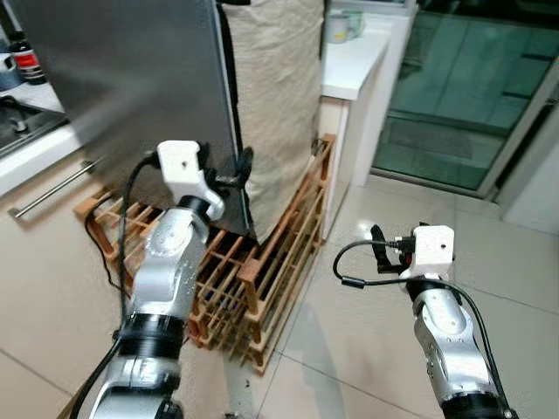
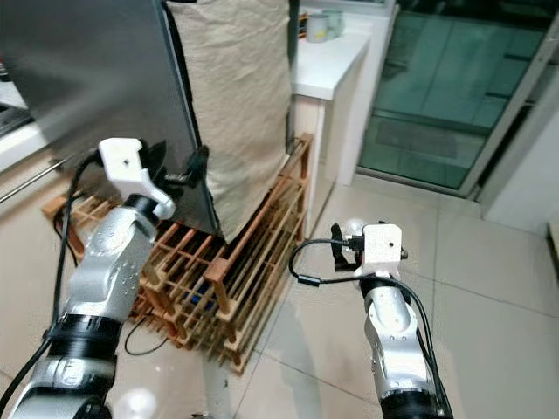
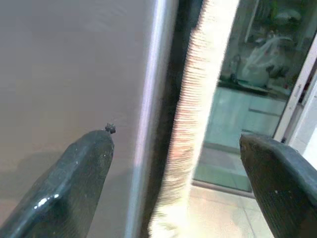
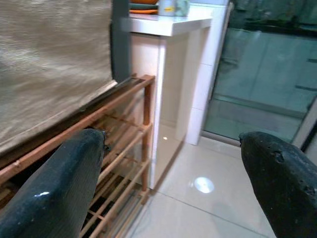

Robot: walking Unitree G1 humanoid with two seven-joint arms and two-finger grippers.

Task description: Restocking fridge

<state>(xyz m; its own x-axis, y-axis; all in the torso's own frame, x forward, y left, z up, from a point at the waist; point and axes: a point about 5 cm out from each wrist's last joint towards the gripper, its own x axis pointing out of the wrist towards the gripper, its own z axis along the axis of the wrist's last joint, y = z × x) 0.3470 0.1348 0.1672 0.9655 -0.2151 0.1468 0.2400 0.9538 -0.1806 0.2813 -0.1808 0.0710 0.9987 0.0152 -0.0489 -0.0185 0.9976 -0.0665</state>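
The grey fridge door (image 1: 131,87) stands at the upper left, with a beige cloth (image 1: 275,96) draped over the body behind it. My left gripper (image 1: 243,175) is raised at the door's free edge. In the left wrist view it is open, one finger (image 3: 84,173) against the door face, the other finger (image 3: 277,178) past the cloth (image 3: 198,99), with the door edge (image 3: 148,124) between them. My right gripper (image 1: 377,249) hangs open and unladen over the floor tiles, facing the glass door.
A slatted wooden rack (image 1: 262,271) lies on the floor under the fridge. A white counter (image 1: 349,61) with a mug (image 1: 341,26) is behind, and a glass sliding door (image 1: 463,87) to the right. A cabinet with a bar handle (image 1: 52,188) is on the left.
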